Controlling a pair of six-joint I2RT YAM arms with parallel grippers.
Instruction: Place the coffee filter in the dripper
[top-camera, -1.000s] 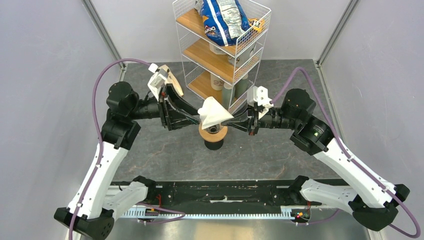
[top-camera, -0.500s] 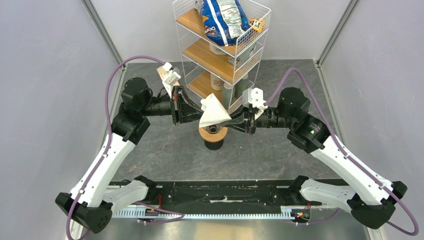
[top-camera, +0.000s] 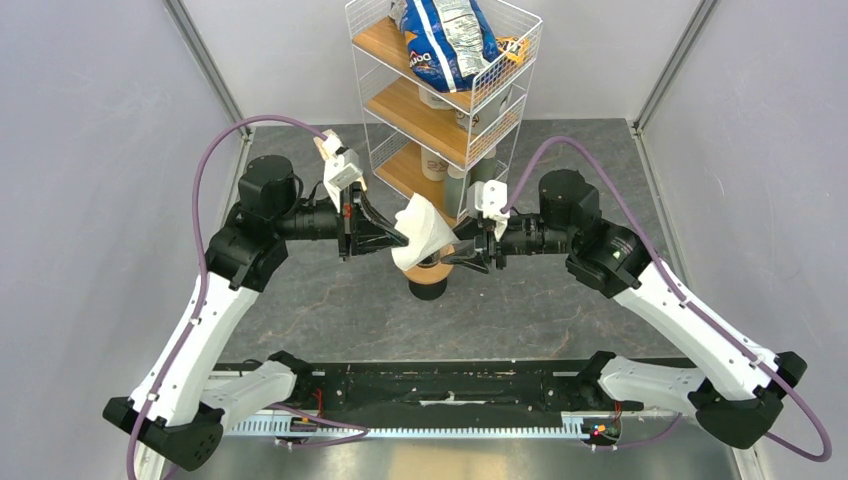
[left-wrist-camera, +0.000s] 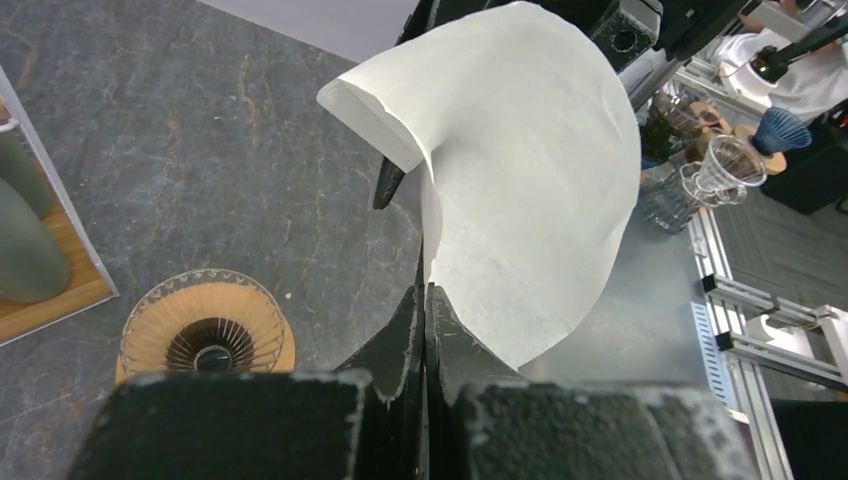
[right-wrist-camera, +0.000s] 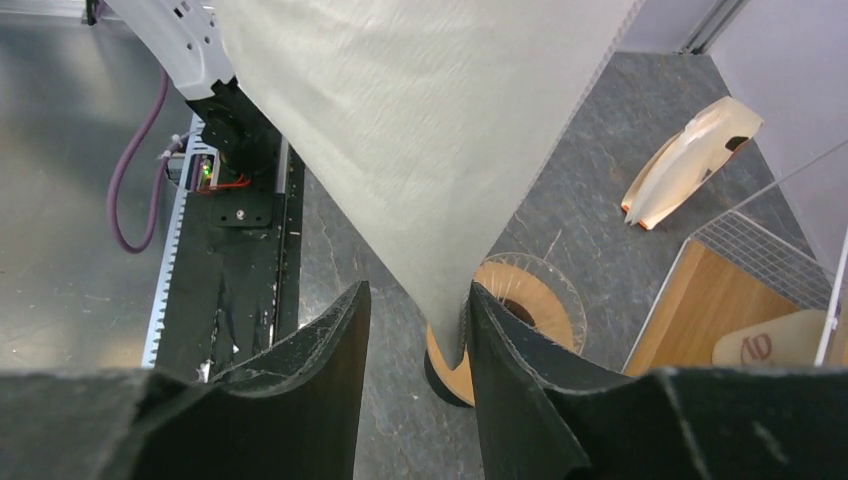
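The coffee filter is a white paper cone hanging just above the dripper, a tan ring on a dark body. My left gripper comes in from the left, shut on the filter's edge. In the left wrist view its fingers meet at the paper, the filter curls open beyond them, and the dripper lies lower left. My right gripper is open, and the filter tip hangs between its fingers against the right one, over the dripper.
A white wire rack with wooden shelves stands behind the dripper, with a blue chip bag on top and cups below. A beige folded packet lies on the dark mat near the rack. The arms' black rail runs along the near edge.
My right gripper has opened off the filter and my left gripper has shut on it. The filter has come down and curled, now hanging closer to the dripper.
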